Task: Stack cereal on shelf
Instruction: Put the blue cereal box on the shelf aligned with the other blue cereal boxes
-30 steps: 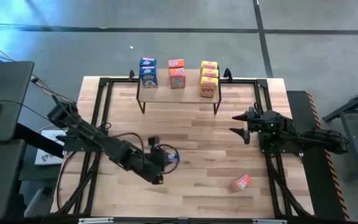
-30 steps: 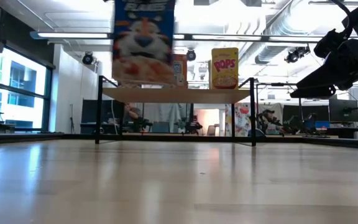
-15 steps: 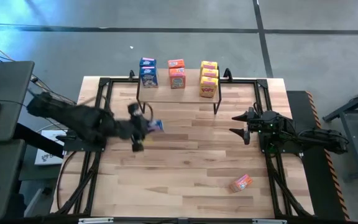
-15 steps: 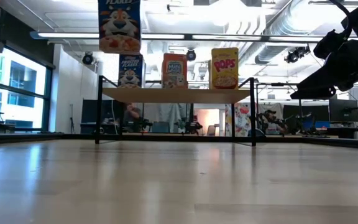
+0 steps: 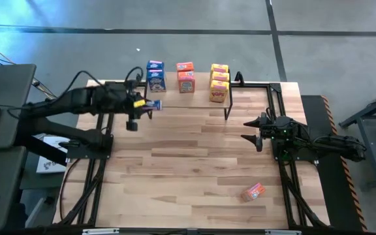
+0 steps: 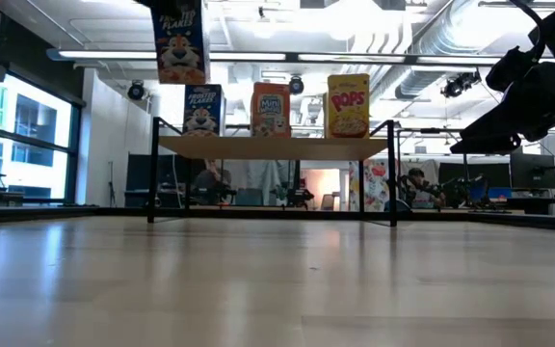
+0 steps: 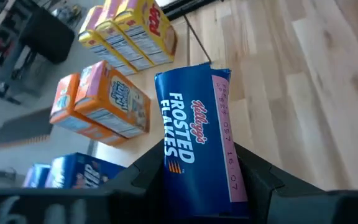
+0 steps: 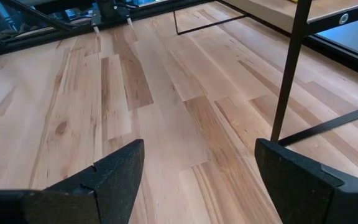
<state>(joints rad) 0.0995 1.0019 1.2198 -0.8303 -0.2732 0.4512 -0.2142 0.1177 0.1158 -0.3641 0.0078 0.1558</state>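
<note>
My left gripper [image 5: 143, 104] is shut on a blue Frosted Flakes box [image 7: 194, 140]. It holds the box high in the air, just near and left of the shelf [image 5: 188, 96]; the box shows above shelf height in the low view [image 6: 180, 43]. On the shelf's wood top stand two blue boxes [image 5: 155, 76], two orange-red boxes [image 5: 186, 77] and three yellow boxes [image 5: 219, 82]. One orange-red box [image 5: 253, 191] lies on the table at the near right. My right gripper [image 5: 252, 130] waits open and empty at the table's right. My left gripper pinches the blue box between its two fingers [image 7: 146, 174], one on each of two opposite faces, at the end of the box nearer the wrist [image 7: 197, 186]. The fingers come from the table's left, slanting down. The box hangs upright, lifted clear of table and shelf.
The shelf's thin black legs [image 8: 291, 68] stand on the slatted tabletop [image 5: 194, 170]. A black frame [image 5: 106, 124] runs along the table's left, right and far sides. The shelf's blue stack [image 6: 202, 109] stands to the right of the held box and lower.
My left gripper has swung from the table's near middle toward the far edge and the left, up to the shelf's left end, turning as it went. The blue box has gone with it, staying held and clear of the table.
</note>
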